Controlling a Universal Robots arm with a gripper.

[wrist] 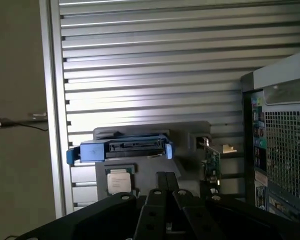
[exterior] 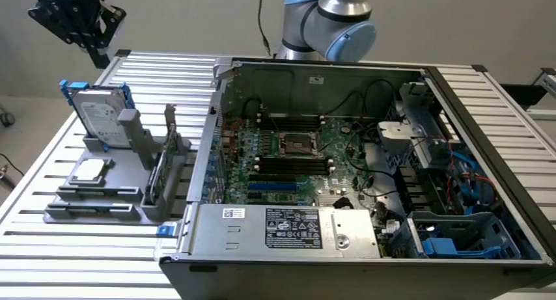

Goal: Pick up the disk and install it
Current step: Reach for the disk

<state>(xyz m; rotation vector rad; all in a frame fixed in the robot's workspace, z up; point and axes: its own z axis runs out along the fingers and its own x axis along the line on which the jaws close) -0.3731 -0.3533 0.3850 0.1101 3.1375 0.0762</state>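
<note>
The disk (exterior: 100,114) is a silver-grey drive with a white label and blue rails. It stands on edge, leaning back, in a grey holder (exterior: 96,199) at the exterior view's left. My black gripper (exterior: 94,51) hangs in the air above and behind it, apart from it. The wrist view looks down on the disk's blue-railed upper edge (wrist: 122,148), with my gripper (wrist: 165,181) shut and nothing between its fingers.
A small silver square chip (exterior: 91,172) lies flat on the holder below the disk. A green card (exterior: 169,160) stands upright in the holder's slot beside an open computer case (exterior: 365,157). Blue drive bays (exterior: 452,238) sit in the case's near right corner. Everything rests on a slatted metal table (exterior: 52,254).
</note>
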